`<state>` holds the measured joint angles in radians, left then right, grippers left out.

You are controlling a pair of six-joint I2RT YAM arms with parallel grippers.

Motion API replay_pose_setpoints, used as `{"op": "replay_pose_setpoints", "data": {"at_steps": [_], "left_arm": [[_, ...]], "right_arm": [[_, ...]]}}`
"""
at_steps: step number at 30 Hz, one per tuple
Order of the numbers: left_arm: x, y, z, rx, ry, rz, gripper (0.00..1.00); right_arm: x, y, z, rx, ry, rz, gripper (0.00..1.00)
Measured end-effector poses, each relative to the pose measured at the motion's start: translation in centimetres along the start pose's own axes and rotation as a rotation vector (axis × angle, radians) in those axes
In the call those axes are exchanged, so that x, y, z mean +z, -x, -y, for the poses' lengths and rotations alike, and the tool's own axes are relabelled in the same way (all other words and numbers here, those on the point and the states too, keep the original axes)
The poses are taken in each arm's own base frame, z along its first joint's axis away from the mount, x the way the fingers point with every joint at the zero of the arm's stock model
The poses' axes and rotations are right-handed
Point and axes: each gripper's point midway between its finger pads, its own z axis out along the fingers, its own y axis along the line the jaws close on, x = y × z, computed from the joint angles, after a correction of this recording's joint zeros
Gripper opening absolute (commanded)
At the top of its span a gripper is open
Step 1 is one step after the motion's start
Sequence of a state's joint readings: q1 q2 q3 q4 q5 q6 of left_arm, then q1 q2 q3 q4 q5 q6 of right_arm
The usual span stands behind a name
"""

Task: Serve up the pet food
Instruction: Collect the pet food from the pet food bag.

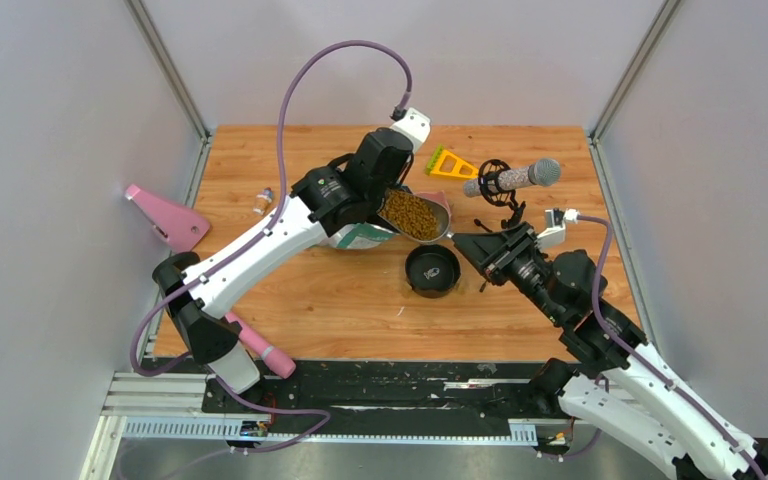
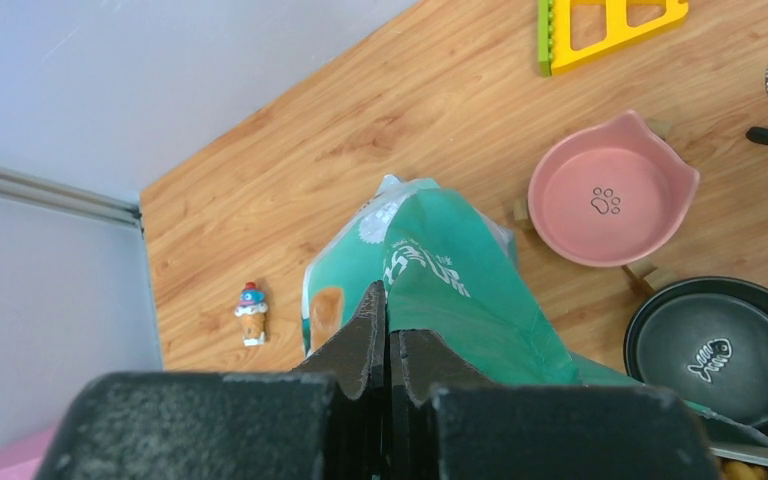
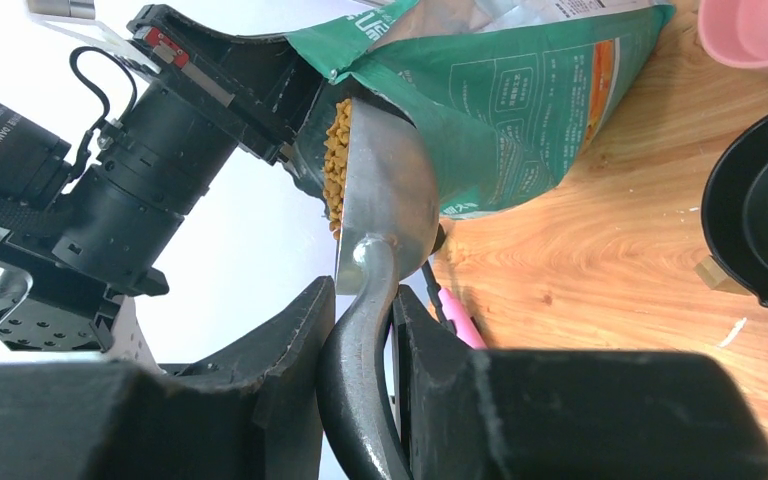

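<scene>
The pet food (image 1: 412, 216) is a heap of brown kibble in a grey metal scoop (image 3: 385, 190), held level above the table beside the bag's mouth. My right gripper (image 3: 360, 295) is shut on the scoop's dark handle. In the top view my right gripper (image 1: 468, 243) sits just right of the black bowl (image 1: 432, 270). The teal and white bag (image 2: 440, 270) stands upright. My left gripper (image 2: 388, 322) is shut on the bag's top edge. Kibble (image 3: 337, 150) lies along the scoop's inner side.
A pink bowl (image 2: 610, 190) stands behind the black bowl (image 2: 720, 350). A yellow and green toy (image 1: 450, 163) and a microphone on a stand (image 1: 515, 178) are at the back right. A small figurine (image 2: 251, 312) stands left of the bag. A pink object (image 1: 165, 218) is at the left wall.
</scene>
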<state>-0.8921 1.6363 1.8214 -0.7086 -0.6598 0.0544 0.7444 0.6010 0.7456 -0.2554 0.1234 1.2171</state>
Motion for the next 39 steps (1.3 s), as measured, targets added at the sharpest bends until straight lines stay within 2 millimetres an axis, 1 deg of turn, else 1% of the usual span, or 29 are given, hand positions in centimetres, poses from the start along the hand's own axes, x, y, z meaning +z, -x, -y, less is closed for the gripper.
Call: {"op": "replay_pose_setpoints", "data": {"at_steps": [5, 10, 22, 28, 32, 39], "left_arm": [[-0.1, -0.1, -0.1, -0.006, 0.002, 0.006, 0.00], [-0.2, -0.1, -0.5, -0.009, 0.015, 0.007, 0.00], [-0.1, -0.1, -0.7, -0.022, 0.028, 0.006, 0.00], [0.0, -0.2, -0.9, -0.038, 0.034, 0.004, 0.00], [0.1, -0.1, -1.1, -0.045, 0.043, 0.003, 0.00], [0.5, 0.0, -1.6, -0.071, 0.066, 0.000, 0.00]], "right_arm": [[-1.0, 0.2, 0.2, -0.002, -0.006, 0.003, 0.00], [-1.5, 0.2, 0.0, 0.000, 0.009, 0.002, 0.00], [-2.7, -1.0, 1.1, 0.028, 0.072, -0.030, 0.00], [-3.2, -1.2, 1.5, 0.043, 0.101, -0.028, 0.00], [-3.7, -1.2, 1.6, 0.047, 0.115, -0.026, 0.00], [-5.2, -0.6, 1.4, 0.055, 0.168, 0.007, 0.00]]}}
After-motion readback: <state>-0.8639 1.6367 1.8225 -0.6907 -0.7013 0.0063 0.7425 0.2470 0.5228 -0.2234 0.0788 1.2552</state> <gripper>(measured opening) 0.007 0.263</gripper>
